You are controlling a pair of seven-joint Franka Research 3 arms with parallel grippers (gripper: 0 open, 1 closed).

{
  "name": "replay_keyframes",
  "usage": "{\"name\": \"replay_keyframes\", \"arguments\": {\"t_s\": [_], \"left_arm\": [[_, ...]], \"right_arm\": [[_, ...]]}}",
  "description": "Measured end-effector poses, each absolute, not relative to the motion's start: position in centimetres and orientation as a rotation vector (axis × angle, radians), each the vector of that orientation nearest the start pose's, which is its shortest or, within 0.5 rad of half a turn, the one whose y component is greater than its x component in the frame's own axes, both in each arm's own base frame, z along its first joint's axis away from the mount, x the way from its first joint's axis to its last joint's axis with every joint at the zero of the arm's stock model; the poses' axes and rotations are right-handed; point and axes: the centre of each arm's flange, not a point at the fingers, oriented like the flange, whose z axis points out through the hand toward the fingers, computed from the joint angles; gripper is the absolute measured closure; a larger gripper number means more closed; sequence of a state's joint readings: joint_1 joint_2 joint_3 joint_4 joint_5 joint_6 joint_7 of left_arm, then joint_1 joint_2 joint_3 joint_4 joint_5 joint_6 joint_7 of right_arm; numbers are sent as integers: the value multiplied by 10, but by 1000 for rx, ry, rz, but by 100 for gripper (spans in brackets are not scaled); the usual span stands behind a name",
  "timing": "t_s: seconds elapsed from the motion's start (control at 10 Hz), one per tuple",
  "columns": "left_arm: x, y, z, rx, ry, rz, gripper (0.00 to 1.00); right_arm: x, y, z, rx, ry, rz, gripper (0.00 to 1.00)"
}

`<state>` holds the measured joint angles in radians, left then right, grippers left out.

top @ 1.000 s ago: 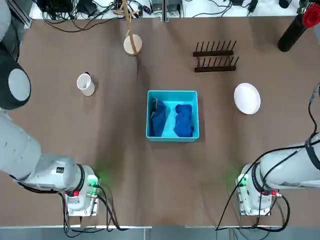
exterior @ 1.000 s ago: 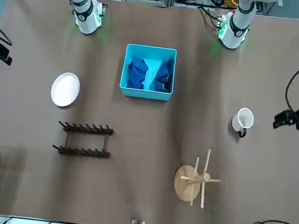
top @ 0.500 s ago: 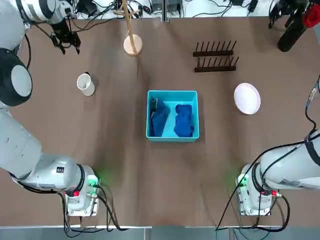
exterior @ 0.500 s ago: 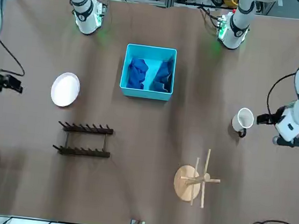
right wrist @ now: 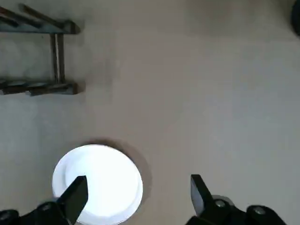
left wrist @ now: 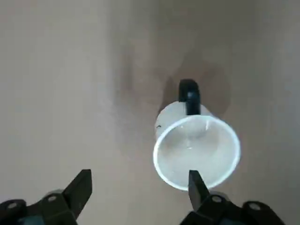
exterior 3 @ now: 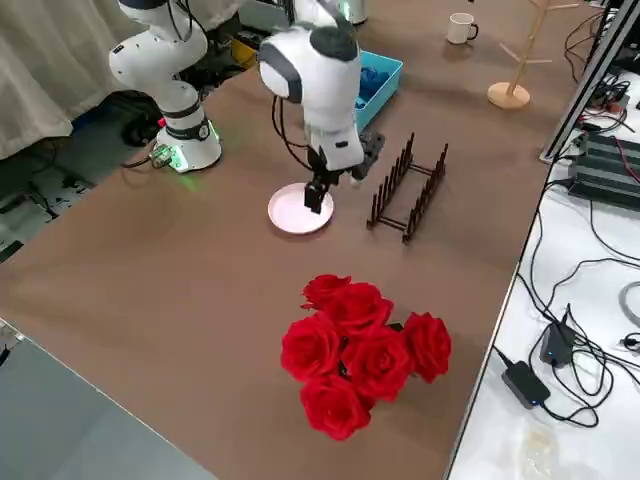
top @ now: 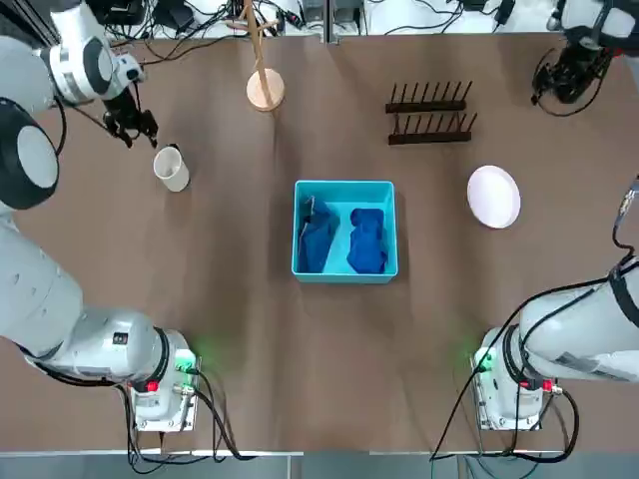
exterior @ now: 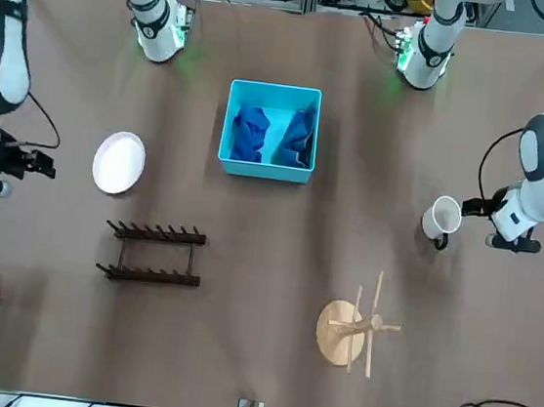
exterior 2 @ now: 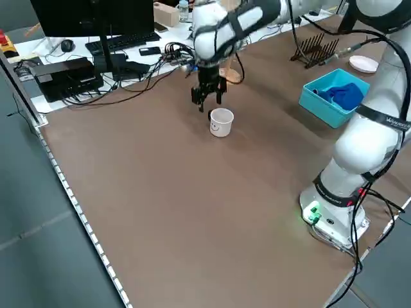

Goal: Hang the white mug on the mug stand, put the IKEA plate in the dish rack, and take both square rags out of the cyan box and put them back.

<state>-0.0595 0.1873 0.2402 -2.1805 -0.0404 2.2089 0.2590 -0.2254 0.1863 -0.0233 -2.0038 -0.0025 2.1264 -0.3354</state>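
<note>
Presently: white mug upright on worktop near mug stand, left hand spread open just beside it. Likely light, rigid, breakable; best taken by handle or rim. Right hand open near IKEA plate, thin and flat, probably hard to lift

Overhead, the top camera looks straight down with the arm bases at its lower edge; across the table, the front camera faces back at the robot, so its picture is flipped, and both take in the cyan box mid-table. The left side camera sits raised and looks diagonally over the table, the white mug fairly close, the box far off. The right side camera does likewise from the opposite side, nearest the IKEA plate. Each wrist camera peers down close: left over the mug, right over the plate.
</note>
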Motion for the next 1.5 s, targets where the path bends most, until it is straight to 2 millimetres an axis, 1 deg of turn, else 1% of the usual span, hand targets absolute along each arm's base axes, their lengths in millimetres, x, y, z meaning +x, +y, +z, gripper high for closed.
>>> {"name": "replay_keyframes", "arguments": {"t_s": [0.2, 0.3, 0.4, 0.5, 0.6, 0.8, 0.9, 1.0, 1.2, 1.4, 1.5], "left_arm": [[515, 93, 272, -3162, 80, 206, 14], [507, 92, 259, -3159, 84, 192, 14], [499, 91, 248, -3157, 93, 190, 21], [497, 91, 243, -3155, 104, 194, 30], [497, 90, 242, -3155, 109, 192, 34], [498, 86, 243, -3154, 121, 187, 67], [499, 86, 244, -3154, 123, 180, 83], [503, 86, 247, -3153, 128, 161, 94], [519, 81, 265, -3149, 147, 87, 93], [535, 76, 297, -3182, 86, -37, 93], [543, 69, 315, -3201, 49, -102, 93]], "right_arm": [[541, -139, 296, -3133, -177, 50, 3], [529, -141, 273, -3132, -201, 49, 4], [520, -144, 255, -3131, -216, 49, 4], [515, -145, 240, -3132, -224, 43, 5], [511, -143, 226, -3132, -232, 39, 6], [505, -140, 199, -3135, -237, 30, 8], [501, -139, 188, -3137, -239, 20, 8], [499, -137, 181, -3140, -242, 5, 8], [498, -137, 180, -3142, -244, -5, 8], [498, -137, 179, -3141, -245, -5, 8], [498, -136, 179, -3141, -245, -5, 8]]}}
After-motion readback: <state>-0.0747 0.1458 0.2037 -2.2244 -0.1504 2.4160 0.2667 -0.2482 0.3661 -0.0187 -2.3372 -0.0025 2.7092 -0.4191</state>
